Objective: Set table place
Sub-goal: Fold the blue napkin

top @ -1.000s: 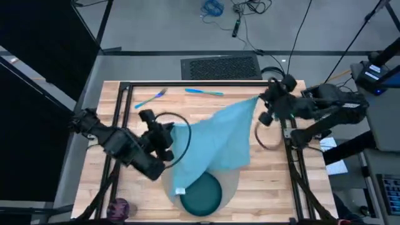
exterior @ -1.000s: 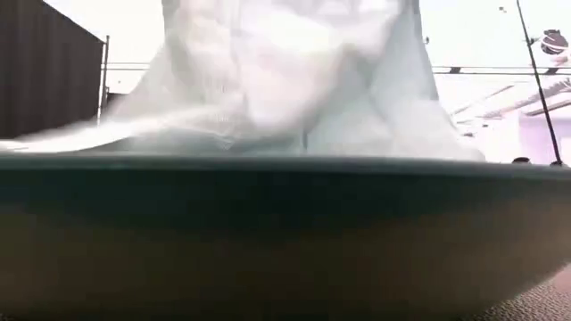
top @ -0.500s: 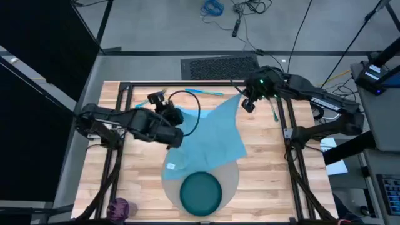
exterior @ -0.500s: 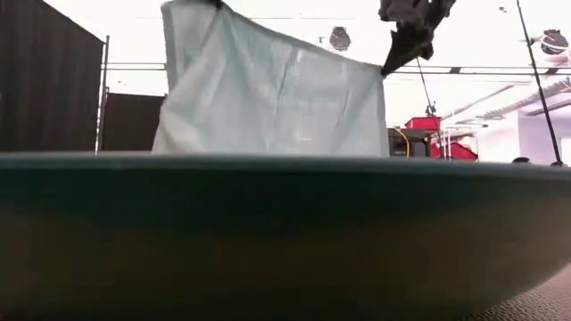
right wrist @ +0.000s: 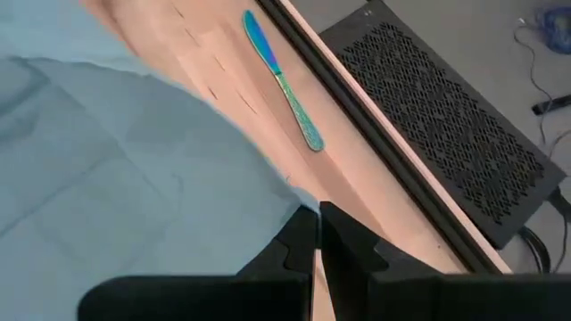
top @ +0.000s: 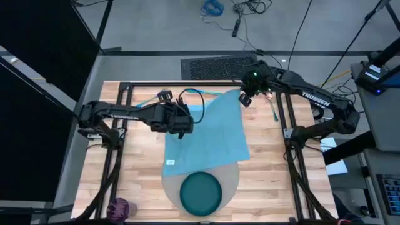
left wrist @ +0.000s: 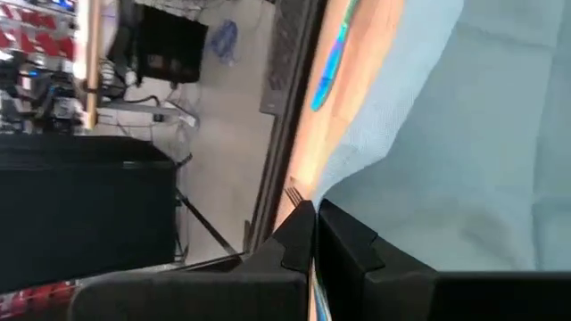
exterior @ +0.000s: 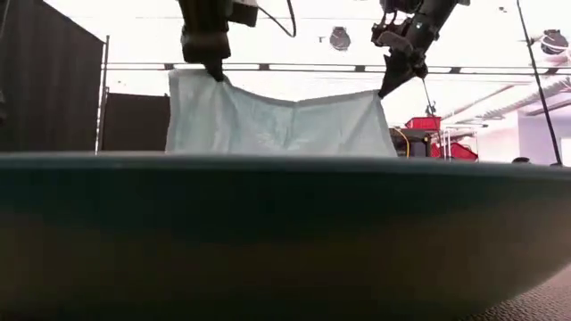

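The light blue napkin hangs as a sheet between my two grippers over the middle of the table. Its near edge overlaps the round grey mat, and the plate's rim hides this in the low view. The dark teal plate sits on the mat, clear of the napkin. My left gripper is shut on the napkin's far left corner, my right gripper on its far right corner. A blue-handled knife and another piece of cutlery lie by the far edge. A purple cup stands at the near left corner. My left gripper pinches the napkin's far left corner between its two fingers, coming from above. The cloth hangs below it. My right gripper pinches the far right corner the same way, fingers pointing down. The top edge sags slightly between the two holds.
The black table frame runs along the far edge, close behind both grippers. A black perforated box and cables lie on the floor beyond. Bare wood shows to the left and right of the mat.
Both grippers have gone toward the table's far edge and come down, the left one also toward the right, the right one toward the left. The napkin has been drawn off the plate toward the far edge. It now hangs spread between its two held corners.
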{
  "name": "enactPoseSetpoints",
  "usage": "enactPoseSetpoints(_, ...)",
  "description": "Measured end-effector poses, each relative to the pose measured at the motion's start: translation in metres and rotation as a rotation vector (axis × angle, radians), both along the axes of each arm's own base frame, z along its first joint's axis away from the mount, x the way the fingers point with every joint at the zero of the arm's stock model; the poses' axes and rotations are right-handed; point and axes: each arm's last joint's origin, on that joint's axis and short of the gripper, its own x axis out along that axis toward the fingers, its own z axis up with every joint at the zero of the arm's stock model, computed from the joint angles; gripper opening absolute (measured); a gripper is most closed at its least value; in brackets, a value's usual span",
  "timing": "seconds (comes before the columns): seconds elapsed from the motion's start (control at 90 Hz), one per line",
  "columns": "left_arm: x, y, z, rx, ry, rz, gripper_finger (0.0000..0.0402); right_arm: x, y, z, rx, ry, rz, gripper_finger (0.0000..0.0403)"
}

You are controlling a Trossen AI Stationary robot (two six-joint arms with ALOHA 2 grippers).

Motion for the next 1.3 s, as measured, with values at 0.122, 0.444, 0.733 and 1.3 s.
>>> enactPoseSetpoints(0.122, 0.005, 0.004, 0.001, -0.009, -0.014, -0.033, 0.0000, -0.006, 0.004, -0.002, 0.028, 0.052, -0.008, 0.0000)
enactPoseSetpoints(0.444, 0.005, 0.006, 0.000, -0.050, -0.012, -0.042, 0.0000, -0.024, 0.014, 0.010, 0.004, 0.041, -0.063, 0.0000)
enactPoseSetpoints(0.733, 0.006, 0.005, 0.000, -0.070, -0.021, -0.047, 0.0000, -0.029, 0.018, 0.013, 0.018, 0.037, -0.080, 0.0000)
enactPoseSetpoints(1.3, 0.007, -0.028, -0.004, -0.301, -0.031, -0.160, 0.0000, -0.028, 0.056, -0.046, 0.267, 0.177, -0.010, 0.0000)
